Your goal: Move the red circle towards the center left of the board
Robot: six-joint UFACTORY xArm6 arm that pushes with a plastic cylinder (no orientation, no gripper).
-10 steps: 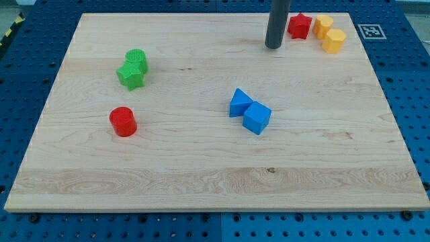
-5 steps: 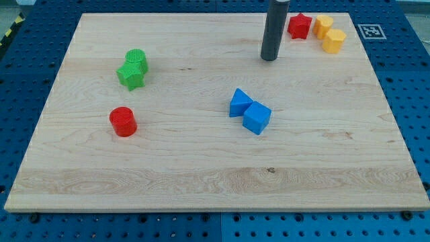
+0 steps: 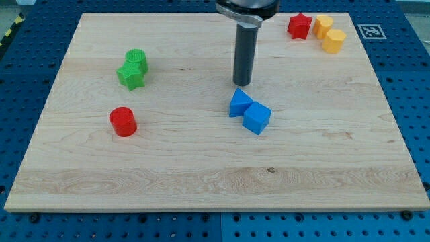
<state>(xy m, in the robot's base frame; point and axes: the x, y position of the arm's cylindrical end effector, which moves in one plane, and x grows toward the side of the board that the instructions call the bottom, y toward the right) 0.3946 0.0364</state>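
Observation:
The red circle (image 3: 123,122) is a short red cylinder on the left part of the wooden board (image 3: 201,181), below the green blocks. My tip (image 3: 242,83) stands near the board's middle, just above the blue blocks and far to the right of the red circle. It touches no block.
A green circle (image 3: 137,59) and a green star (image 3: 130,76) sit together at the upper left. A blue triangle (image 3: 238,102) and a blue cube (image 3: 256,117) sit together at the centre. A red star (image 3: 299,25) and two yellow blocks (image 3: 329,34) lie at the top right.
My tip has moved down and to the left, from beside the red star to just above the blue blocks. No block has moved.

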